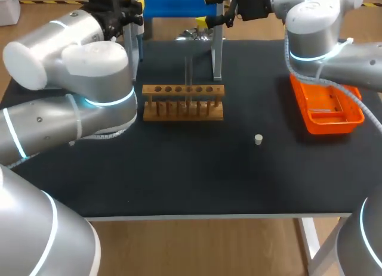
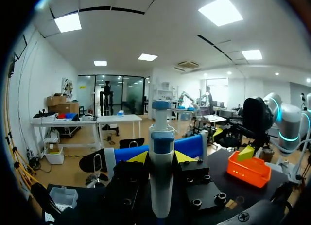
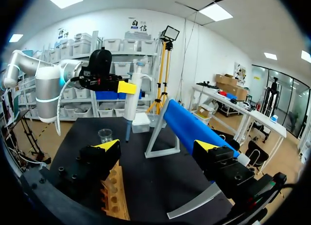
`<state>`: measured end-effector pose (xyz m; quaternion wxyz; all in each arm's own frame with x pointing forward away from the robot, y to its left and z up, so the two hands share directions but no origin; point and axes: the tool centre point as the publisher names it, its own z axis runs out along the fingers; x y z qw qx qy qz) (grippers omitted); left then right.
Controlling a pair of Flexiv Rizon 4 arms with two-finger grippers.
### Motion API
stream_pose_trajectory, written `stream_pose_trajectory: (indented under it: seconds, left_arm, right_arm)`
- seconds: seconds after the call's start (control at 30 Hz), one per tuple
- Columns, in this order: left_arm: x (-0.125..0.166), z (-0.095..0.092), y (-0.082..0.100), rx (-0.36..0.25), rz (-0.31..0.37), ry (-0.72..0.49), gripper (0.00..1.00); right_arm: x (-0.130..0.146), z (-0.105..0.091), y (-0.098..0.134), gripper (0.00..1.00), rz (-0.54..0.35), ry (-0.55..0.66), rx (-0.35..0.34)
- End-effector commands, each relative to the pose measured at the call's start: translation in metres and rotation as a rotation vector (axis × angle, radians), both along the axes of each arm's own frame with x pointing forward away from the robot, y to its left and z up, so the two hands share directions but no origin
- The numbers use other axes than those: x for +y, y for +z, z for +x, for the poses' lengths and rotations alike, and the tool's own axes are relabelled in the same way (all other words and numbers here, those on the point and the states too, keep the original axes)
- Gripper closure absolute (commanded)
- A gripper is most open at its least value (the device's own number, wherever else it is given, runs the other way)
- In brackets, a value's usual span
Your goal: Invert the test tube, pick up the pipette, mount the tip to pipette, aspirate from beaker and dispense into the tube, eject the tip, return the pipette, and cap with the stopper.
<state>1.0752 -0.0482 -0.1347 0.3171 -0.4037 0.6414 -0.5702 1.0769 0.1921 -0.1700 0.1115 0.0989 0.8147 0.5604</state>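
**Left gripper (image 2: 161, 158) holds pipette (image 2: 161, 132) upright**

Its yellow-tipped fingers (image 2: 139, 158) clamp the pipette, white with a blue collar, from both sides above the far edge of the table (image 1: 179, 168), before the blue stand (image 2: 190, 145). Pressed onto a tip, the smooth barrel may slip or tilt. The right gripper (image 3: 156, 149) hangs wide, empty.

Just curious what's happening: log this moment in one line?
left claw: grips pipette | right claw: open | stopper: on table

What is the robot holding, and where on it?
The left end effector holds the pipette by its upper body; the right end effector holds nothing.
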Motion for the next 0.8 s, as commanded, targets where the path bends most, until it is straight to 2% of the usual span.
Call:
stream_pose_trajectory:
  seconds: [0.03, 0.2, 0.8]
  left_arm:
    - [-0.01, 0.014, -0.001, 0.008, 0.02, 0.095, 1.0]
    - [-0.011, 0.026, -0.003, 0.006, 0.041, 0.125, 1.0]
    - [-0.007, 0.053, -0.021, 0.035, 0.029, 0.25, 1.0]
  right_arm:
    - [-0.001, 0.0, 0.001, 0.0, -0.002, 0.003, 0.002]
    - [-0.001, 0.0, 0.001, 0.0, -0.002, 0.003, 0.002]
    - [-0.001, 0.0, 0.001, 0.0, -0.002, 0.003, 0.002]
